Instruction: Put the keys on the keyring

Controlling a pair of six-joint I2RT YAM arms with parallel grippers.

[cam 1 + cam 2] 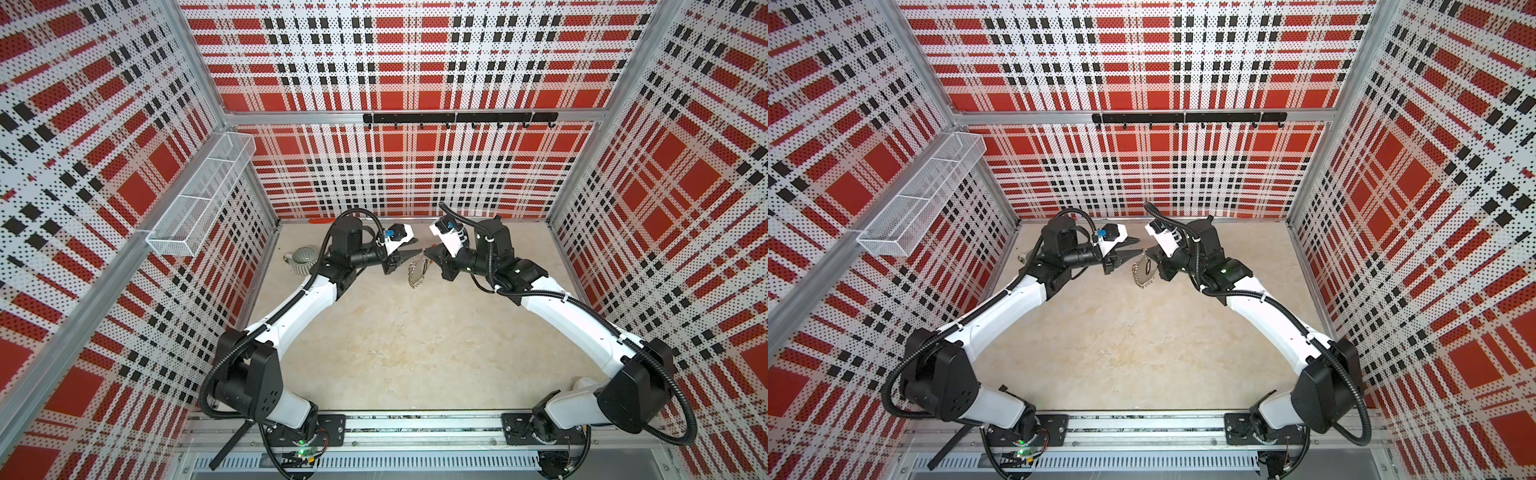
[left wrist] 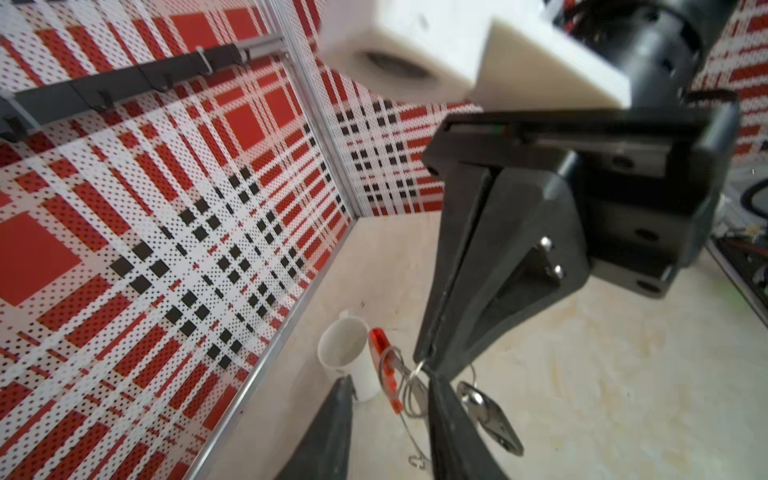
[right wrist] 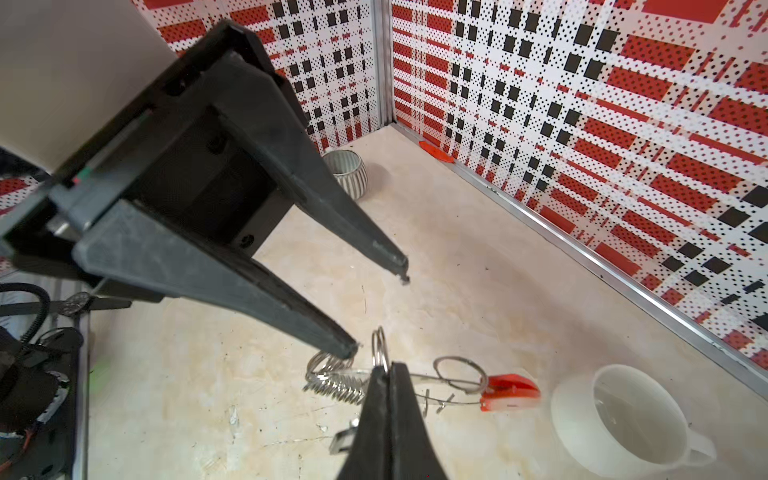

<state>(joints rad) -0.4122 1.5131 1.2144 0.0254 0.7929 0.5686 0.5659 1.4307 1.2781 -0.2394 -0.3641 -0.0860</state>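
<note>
The keyring point(image 1: 417, 272) hangs above the floor between my two grippers, also in a top view point(image 1: 1144, 270). It is a thin hoop with a red-orange section point(image 3: 509, 392) and a bunch of small silver rings point(image 3: 332, 382). My right gripper point(image 3: 388, 370) is shut on one small silver ring point(image 3: 379, 347) of the keyring. The keys point(image 2: 490, 415), a dark tag with a silvery piece, dangle below that grip, partly hidden behind the right fingers point(image 3: 365, 415). My left gripper point(image 2: 390, 390) is open with nothing between its fingers, one fingertip point(image 3: 349, 351) close to the ring bunch.
A ribbed grey mug point(image 1: 301, 259) stands at the back left and a white cup point(image 3: 631, 419) on the floor under the grippers. A small red-orange strip point(image 3: 436, 151) lies along the back wall. A black hook rail point(image 1: 457, 118) and a wire basket point(image 1: 199, 195) hang on the walls.
</note>
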